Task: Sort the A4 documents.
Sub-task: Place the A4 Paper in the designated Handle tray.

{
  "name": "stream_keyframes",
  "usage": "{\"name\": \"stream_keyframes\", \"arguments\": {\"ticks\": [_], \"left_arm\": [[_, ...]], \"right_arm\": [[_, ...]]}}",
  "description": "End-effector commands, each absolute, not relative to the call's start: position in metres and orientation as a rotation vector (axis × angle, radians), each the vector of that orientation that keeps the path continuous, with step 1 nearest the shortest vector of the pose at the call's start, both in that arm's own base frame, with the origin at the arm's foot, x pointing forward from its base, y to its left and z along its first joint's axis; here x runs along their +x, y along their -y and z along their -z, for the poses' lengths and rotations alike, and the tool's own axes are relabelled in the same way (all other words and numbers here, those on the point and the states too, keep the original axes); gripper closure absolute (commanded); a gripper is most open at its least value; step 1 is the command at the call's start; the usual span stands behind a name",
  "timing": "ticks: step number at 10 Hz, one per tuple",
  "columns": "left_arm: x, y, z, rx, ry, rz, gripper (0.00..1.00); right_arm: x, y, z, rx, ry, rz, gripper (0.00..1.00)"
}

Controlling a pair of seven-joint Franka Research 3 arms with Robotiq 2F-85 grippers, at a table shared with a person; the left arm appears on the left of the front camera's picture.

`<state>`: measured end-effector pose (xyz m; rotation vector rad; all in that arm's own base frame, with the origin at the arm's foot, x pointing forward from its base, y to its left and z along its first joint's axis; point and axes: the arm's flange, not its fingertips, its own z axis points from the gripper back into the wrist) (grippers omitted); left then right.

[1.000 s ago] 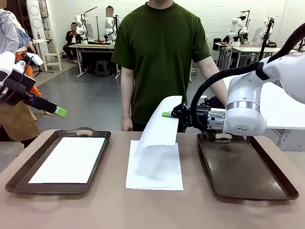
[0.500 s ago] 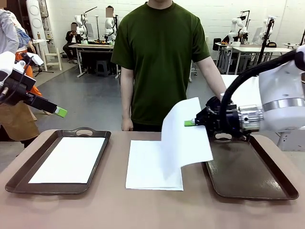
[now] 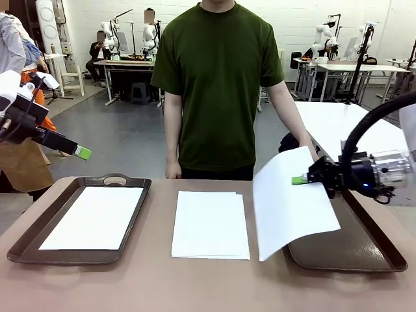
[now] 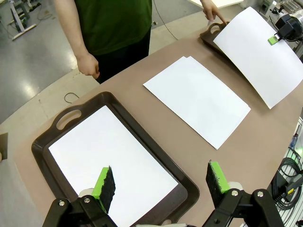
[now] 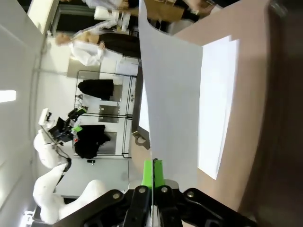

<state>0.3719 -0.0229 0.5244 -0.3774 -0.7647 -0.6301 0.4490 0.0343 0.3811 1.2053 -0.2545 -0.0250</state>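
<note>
My right gripper (image 3: 300, 180) is shut on the edge of one white A4 document (image 3: 292, 203), which hangs tilted above the left rim of the right brown tray (image 3: 364, 250). In the right wrist view the jaws (image 5: 152, 173) pinch that sheet (image 5: 173, 94). A small stack of A4 documents (image 3: 210, 224) lies flat on the table's middle. Another sheet (image 3: 94, 218) lies inside the left tray (image 3: 26, 244). My left gripper (image 3: 81, 153) hovers open, high above the left tray, its fingers (image 4: 105, 187) spread over the sheet (image 4: 109, 161) with nothing between them.
A person in a green shirt (image 3: 218, 84) stands at the table's far side, one hand (image 4: 211, 9) by the right tray's handle. The brown tabletop (image 3: 149, 279) is bare in front of the trays. Other tables stand far behind.
My right gripper has carried the sheet to the right, from above the middle stack to over the right tray's left rim. The left arm has not moved.
</note>
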Motion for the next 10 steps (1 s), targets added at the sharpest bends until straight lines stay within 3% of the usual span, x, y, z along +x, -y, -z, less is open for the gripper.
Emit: {"name": "stream_keyframes", "arguments": {"ticks": [1,10], "left_arm": [[0.372,0.022,-0.523,-0.379,0.764,0.628,0.00],[0.372,0.022,-0.523,-0.379,0.764,0.628,0.00]], "right_arm": [[0.440,-0.011,-0.382,1.192,0.225,0.045,0.99],[0.455,0.046,-0.395,0.873,0.139,0.050,0.99]]}}
